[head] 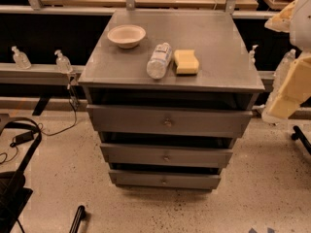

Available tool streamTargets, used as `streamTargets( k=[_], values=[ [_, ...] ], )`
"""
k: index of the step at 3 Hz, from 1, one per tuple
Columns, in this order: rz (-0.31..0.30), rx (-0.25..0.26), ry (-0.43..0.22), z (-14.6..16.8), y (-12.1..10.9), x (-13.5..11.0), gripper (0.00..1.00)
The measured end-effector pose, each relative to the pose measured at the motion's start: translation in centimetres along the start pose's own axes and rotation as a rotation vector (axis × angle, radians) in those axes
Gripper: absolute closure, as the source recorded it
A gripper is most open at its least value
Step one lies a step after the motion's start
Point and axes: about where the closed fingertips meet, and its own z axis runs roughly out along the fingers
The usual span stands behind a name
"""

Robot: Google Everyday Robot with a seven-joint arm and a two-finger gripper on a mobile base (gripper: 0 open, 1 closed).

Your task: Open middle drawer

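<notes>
**Opening state of the drawer pull.** The hand (290,89) (a pale cream body, partly cut off at the picture's edge) hangs off the right side of the cabinet (104,139). It is higher than the worktop (214,38) and well apart from every drawer front. It is open, and nothing can be seen in its grip. The arm (303,13) rises above it, also to the right of the cabinet, and its aim relative to the fronts cannot be read.

The middle drawer (194,157) sits on the cabinet's front face, between the larger top drawer (126,120) and the smaller bottom drawer (189,180). Its small round knob (166,157) is at centre. No tray shows behind its front, so it is judged shut, and nothing of the task is done.

Left to do: bring the hand across to the cabinet's front, take the knob and pull outward. On the worktop lie a bowl (126,35), a bottle (159,60) on its side and a yellow sponge (186,61). None of them is judged to lie in that path.
</notes>
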Motion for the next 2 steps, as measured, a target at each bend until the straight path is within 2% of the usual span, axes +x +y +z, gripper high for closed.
streamTargets(
  k=[2],
  values=[
    [-0.001, -0.001, -0.024, 1.2, -0.2, -0.3, 0.00]
  ],
)
